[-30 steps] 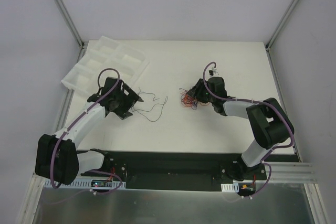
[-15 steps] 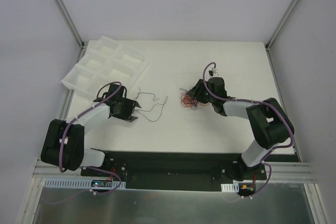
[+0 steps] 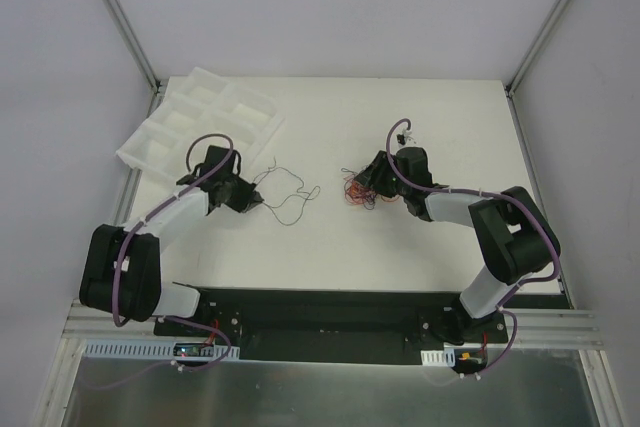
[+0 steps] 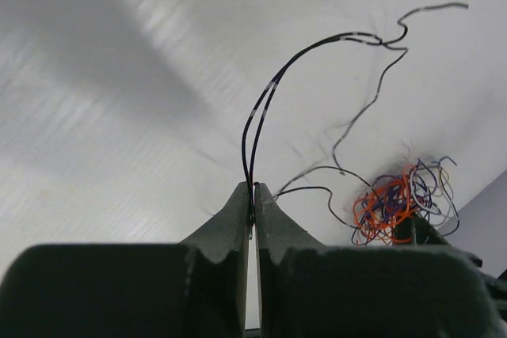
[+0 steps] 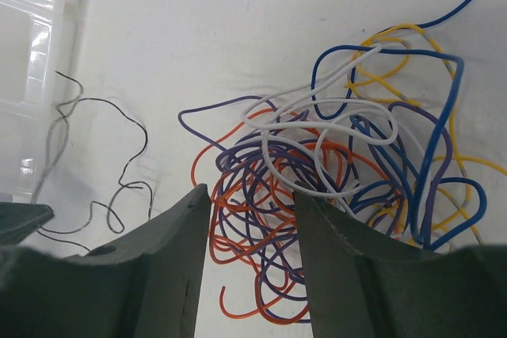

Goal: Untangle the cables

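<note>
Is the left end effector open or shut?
Shut: the left end effector clamps thin black cables at its tips.

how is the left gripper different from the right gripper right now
The left gripper is shut, its jaws pinching two thin black cables; the right gripper is partly closed, jaws apart. The left gripper holds only those strands, while the right gripper grips part of the coloured tangle between its fingers. Both have dark fingers and sit low over the white table.
</note>
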Motion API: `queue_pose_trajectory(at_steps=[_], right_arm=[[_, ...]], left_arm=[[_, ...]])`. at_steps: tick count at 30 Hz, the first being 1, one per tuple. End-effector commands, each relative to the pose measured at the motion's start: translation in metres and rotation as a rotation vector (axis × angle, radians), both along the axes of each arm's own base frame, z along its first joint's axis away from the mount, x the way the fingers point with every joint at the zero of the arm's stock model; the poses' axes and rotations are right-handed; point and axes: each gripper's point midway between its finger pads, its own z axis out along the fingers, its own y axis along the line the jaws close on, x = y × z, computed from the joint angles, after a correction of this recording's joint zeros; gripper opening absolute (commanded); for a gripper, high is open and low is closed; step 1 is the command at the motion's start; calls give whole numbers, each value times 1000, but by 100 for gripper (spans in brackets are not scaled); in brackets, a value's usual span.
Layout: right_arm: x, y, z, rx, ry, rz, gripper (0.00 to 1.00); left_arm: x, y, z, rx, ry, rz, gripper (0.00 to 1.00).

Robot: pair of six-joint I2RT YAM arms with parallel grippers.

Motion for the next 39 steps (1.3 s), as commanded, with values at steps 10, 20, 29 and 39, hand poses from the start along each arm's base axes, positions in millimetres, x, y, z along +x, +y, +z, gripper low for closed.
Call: queue_pose_trajectory(at_steps=[10, 20, 29, 39], right_arm=[[5, 7, 21, 40, -60, 24, 49], [5, 8, 22, 47, -60, 30, 50], [5, 10, 22, 55, -60, 33, 49], [6, 8, 21, 78, -52, 26, 49]], left_arm=[[40, 44, 149, 535, -602, -584, 0], [74, 102, 225, 987, -832, -697, 0], [78, 124, 190, 945, -832, -760, 0], [67, 158, 139, 1183, -758, -777, 0]])
